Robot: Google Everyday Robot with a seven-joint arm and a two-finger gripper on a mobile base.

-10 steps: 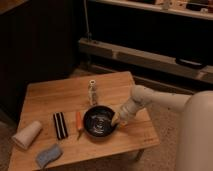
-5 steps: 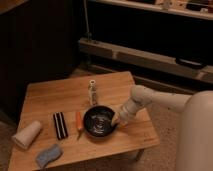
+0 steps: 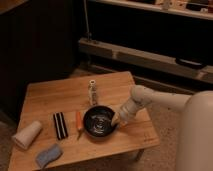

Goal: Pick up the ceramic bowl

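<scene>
A wooden table (image 3: 60, 95) fills the lower left of the frame. On it, right of centre, sits the ceramic bowl (image 3: 100, 121), unmoved over the last second. The gripper (image 3: 118, 121) has stayed at the bowl's right rim; whether it is clamped cannot be told. The lift has apparently not begun.

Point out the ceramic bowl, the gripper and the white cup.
ceramic bowl (image 3: 100, 121): camera view, middle of its swirled inside.
gripper (image 3: 117, 120): camera view, tip at the bowl's right rim.
white cup (image 3: 27, 134): camera view, side wall, cup lying down.
</scene>
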